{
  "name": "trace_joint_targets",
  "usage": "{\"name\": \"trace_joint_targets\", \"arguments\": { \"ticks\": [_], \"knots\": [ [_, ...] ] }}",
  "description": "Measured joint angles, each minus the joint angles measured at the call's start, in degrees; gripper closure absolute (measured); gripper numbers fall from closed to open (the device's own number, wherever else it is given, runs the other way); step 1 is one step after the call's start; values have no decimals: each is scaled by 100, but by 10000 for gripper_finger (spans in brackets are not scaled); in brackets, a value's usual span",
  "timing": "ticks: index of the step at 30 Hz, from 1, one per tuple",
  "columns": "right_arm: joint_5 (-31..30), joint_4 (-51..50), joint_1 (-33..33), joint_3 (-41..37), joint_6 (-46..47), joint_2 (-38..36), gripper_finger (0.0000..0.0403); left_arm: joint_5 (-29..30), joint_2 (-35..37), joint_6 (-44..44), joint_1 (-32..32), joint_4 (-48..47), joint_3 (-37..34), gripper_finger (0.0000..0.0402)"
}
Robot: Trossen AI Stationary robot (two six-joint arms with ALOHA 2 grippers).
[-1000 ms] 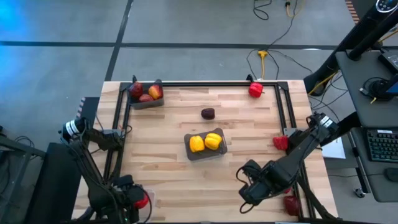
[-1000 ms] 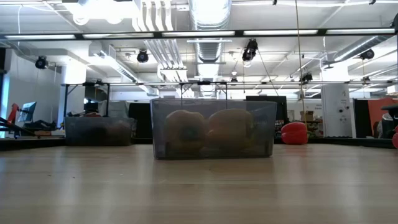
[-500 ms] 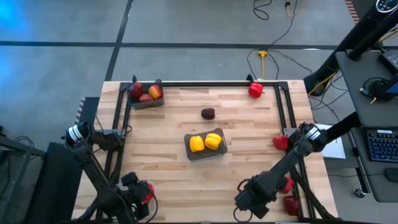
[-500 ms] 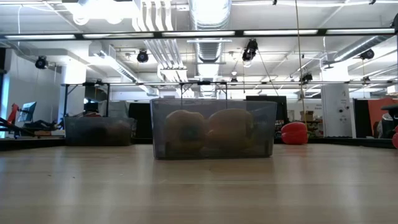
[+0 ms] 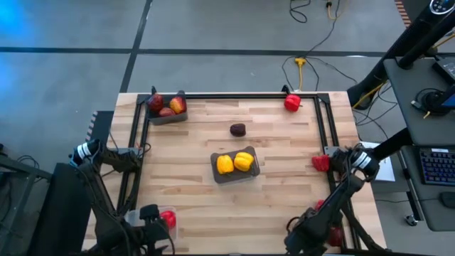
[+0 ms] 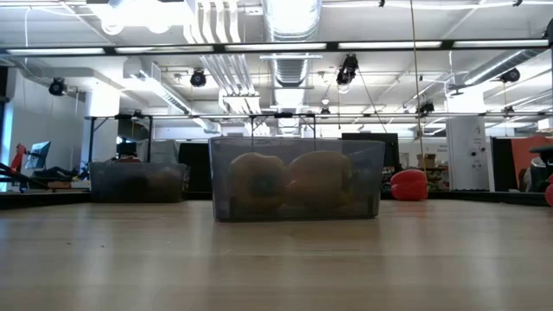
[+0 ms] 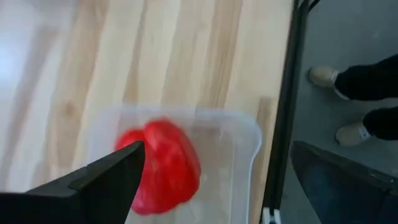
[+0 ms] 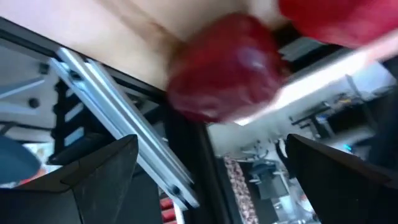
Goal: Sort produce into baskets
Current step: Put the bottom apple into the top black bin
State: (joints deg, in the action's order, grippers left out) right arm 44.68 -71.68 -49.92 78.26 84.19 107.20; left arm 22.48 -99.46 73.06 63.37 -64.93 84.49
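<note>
A clear basket (image 5: 135, 215) at the table's near left holds one red pepper (image 7: 166, 163), which rests on its floor. My left gripper (image 7: 217, 149) hangs open above it, touching nothing. My right gripper (image 8: 211, 140) is open at the near right, just short of a dark-red piece of produce (image 8: 224, 68) beside the right rail, with a second red piece (image 8: 336, 18) behind it. A dark grey basket (image 5: 234, 176) in the middle holds two yellow peppers (image 5: 234, 163). Another dark grey basket (image 5: 168, 118) at the far left holds apples (image 5: 167, 106).
A dark avocado (image 5: 237, 129) lies loose beyond the middle basket. Red peppers lie at the far right (image 5: 292, 103) and against the right rail (image 5: 321, 162). Black rails (image 5: 323, 128) frame the table's sides and far edge. A desk with a keyboard (image 5: 434, 167) stands at the right.
My left gripper has risen off the red pepper and let it go; the pepper now lies in the clear basket. My right gripper has swung toward the table's near right corner, sinking and tipping toward the red produce by the rail.
</note>
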Motion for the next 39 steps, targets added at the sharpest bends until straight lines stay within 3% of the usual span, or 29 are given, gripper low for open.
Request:
{"name": "trace_joint_targets", "arguments": {
  "ticks": [3, 9, 22, 31, 39],
  "knots": [
    [190, 694, -152, -305, 195, -2, 3, 211, 0, -205, -2, -300, 357, 19],
    [389, 660, -206, -698, 223, -5, 3, 878, 7, -253, -26, -842, 780, 19],
    [558, 1874, -204, -1561, 438, -55, 2, 806, -48, -1371, -96, 1375, 825, 19],
    [232, 1890, -212, -1641, 376, -52, 2, 762, -76, -1406, -96, 1198, 843, 19],
    [189, 1824, -211, -1479, 467, -33, 17, 1208, -76, -1888, -96, 850, 937, 19]
  ]
}}
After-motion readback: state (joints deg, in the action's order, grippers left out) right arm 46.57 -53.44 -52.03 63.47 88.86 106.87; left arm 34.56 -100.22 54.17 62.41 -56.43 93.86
